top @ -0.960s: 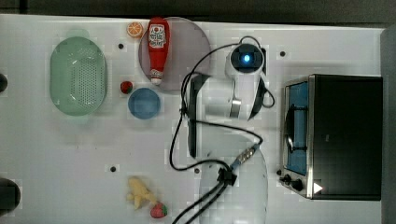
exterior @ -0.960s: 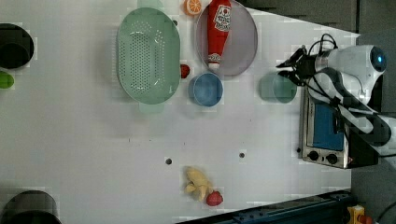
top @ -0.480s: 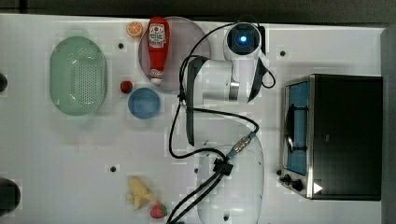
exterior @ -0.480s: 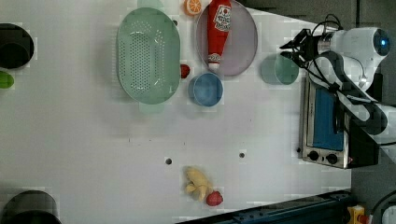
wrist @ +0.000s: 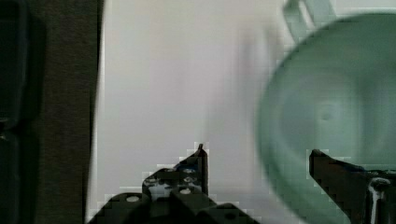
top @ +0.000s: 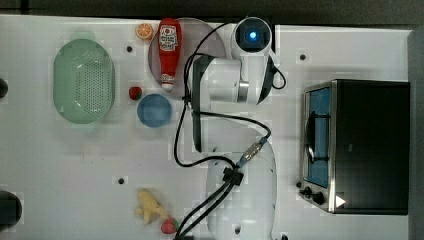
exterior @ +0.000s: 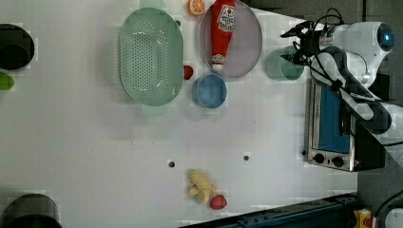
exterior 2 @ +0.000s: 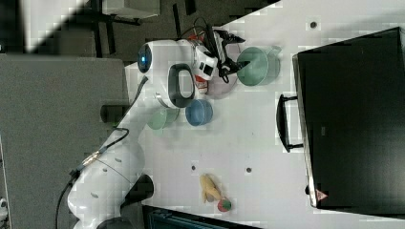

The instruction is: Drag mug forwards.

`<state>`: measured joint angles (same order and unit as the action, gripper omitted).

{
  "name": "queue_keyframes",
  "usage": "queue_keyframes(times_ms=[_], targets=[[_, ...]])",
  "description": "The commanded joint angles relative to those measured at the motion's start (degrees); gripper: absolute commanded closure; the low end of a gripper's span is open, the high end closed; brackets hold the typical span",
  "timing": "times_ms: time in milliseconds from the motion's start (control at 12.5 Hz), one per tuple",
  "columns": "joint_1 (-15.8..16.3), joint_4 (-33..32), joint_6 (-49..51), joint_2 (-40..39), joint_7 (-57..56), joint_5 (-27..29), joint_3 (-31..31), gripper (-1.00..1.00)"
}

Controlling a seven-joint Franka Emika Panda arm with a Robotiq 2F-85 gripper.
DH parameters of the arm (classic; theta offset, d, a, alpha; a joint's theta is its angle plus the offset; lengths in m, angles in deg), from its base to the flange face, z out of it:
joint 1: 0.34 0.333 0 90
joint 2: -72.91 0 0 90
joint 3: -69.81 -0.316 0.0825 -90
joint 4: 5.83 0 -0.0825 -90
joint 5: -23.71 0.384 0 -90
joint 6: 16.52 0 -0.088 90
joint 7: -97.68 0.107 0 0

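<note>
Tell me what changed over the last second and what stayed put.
In the left view, the pale mint-green round mug slid toward the top edge, dragged by the claw, and now sits beside the round grey plate. The claw's fingers now straddle the mug's rim, spread apart. The blue bowl, green perforated colander, red ketchup bottle and toaster oven have not moved.

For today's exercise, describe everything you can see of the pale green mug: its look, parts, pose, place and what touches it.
The mug is small, round and pale mint green, smooth like plastic, with a short side handle. It stands upright and empty on the white table, in the left view between the purple plate and the toaster oven. The open gripper straddles its rim, one finger inside.
</note>
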<state>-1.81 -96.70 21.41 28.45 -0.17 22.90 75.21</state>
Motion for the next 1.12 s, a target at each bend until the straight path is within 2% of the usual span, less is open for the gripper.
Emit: queue_keyframes(times_ms=[80,320,720,1120], targets=[[0.5,-4.9,0.6,9.4,0.0,-0.3,0.9,-0.98],[1.4,-15.0,1.9,21.1,-3.6,-0.4,0.2,-1.0],[1.8,-29.7,14.4,42.4,-13.8,-0.4,-0.9,-1.0],[1.8,-32.1,33.8,58.8,-20.0,-0.4,-1.9,-1.0]])
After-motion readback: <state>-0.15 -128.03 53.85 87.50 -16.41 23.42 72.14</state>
